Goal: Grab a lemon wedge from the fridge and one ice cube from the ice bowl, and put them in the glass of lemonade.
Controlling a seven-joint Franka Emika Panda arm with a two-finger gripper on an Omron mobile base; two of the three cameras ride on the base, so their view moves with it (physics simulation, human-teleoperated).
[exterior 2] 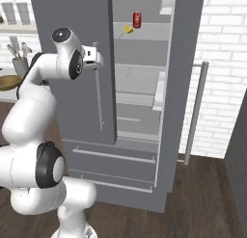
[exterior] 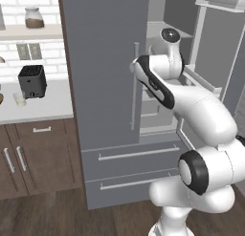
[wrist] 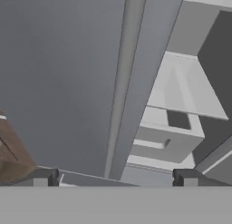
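The tall dark grey double-door fridge (exterior 2: 140, 112) stands with its right door (exterior 2: 185, 87) swung wide and its left door (exterior: 103, 68) shut. This exposes the pale interior shelves, presumably so the arm can reach what is stored inside.

On an upper shelf, in the right base view, sits the small bright yellow crescent-shaped lemon wedge (exterior 2: 128, 29), just beside a small red can (exterior 2: 137, 19). The wedge lies well back in the compartment, near the middle of the fridge's width.

The white two-finger gripper (wrist: 115, 177) hangs in front of the closed left door, close to that door's long thin silver bar handle (wrist: 124, 82). In the hand view the two dark finger tips stand far apart at the bottom corners with nothing between them: jaws wide and empty. The handle runs up the middle of that view, with the open compartment and its lower shelves and bins off to the right.

Relation of wedge to jaws: the wedge is above and to the right of the hand, deeper inside the fridge, and well apart from it. Judgement: the hand is not yet aimed at the wedge; it needs to rise and swing right past the door edge.

The round shallow brown wooden ice bowl (exterior 2: 9, 82) rests on the counter to the left, partly hidden by the arm. A small clear tumbler (exterior: 19, 99), likely the glass of lemonade, stands by the black toaster (exterior: 32, 81).
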